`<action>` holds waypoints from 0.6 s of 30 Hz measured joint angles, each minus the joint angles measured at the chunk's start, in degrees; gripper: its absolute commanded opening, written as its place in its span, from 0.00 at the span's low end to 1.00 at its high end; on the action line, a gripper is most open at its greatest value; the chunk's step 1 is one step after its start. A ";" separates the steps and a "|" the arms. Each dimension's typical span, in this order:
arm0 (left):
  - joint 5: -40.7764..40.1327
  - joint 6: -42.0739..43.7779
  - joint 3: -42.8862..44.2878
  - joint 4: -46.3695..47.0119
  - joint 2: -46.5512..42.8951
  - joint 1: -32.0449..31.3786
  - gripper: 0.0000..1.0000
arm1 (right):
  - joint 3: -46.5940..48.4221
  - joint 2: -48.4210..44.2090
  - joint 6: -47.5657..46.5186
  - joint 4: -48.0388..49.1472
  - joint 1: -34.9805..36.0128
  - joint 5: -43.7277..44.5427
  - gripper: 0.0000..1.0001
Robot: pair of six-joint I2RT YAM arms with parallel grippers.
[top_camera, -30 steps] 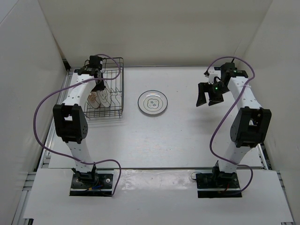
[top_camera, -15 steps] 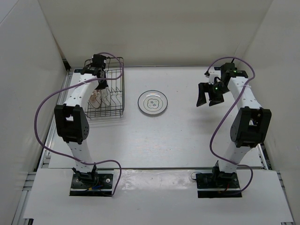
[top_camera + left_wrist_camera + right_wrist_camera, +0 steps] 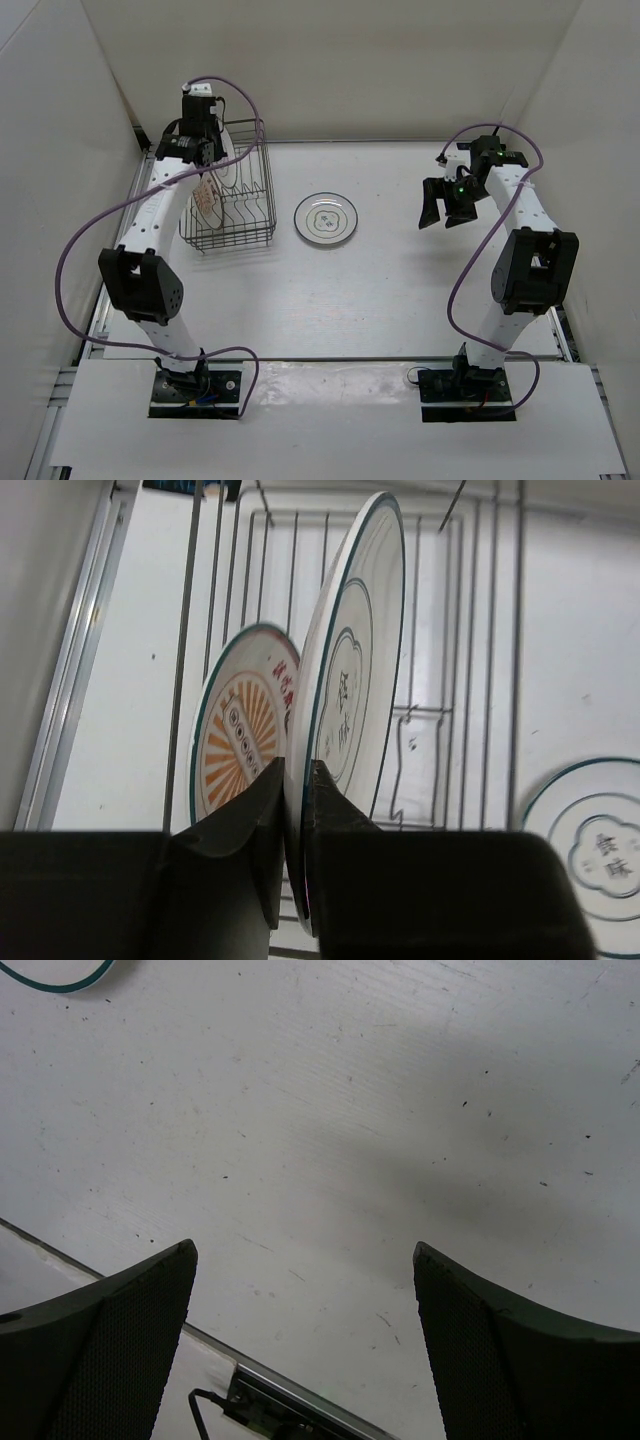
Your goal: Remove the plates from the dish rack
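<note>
Left gripper (image 3: 293,780) pinches the rim of an upright ringed plate (image 3: 355,670) — sunburst plate (image 3: 235,745) beside it. Right gripper (image 3: 305,1280) — jaws apart above table (image 3: 350,1110)

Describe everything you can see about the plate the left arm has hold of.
The plate is small, round and white, glossy like ceramic, with a thin dark green line at the rim, a grey scalloped ring and grey characters in its centre. It stands on edge, leaning slightly, over the dish rack. The fingers of the left gripper pinch its rim, one on each face. The sunburst plate stands close beside it; whether they touch cannot be told.
</note>
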 measured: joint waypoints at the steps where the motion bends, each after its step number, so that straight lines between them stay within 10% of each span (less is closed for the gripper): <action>1: 0.04 -0.13 0.02 0.81 -0.68 -0.13 0.05 | -0.02 0.00 0.00 0.02 0.00 0.00 0.90; 8: 4.61 -4.70 -0.09 8.76 -5.84 -0.37 0.00 | -0.79 0.00 0.00 0.35 0.00 0.00 0.90; 18: 32.11 -22.53 2.99 23.80 2.86 -2.23 0.00 | -0.79 0.00 -0.04 0.35 0.00 0.00 0.90</action>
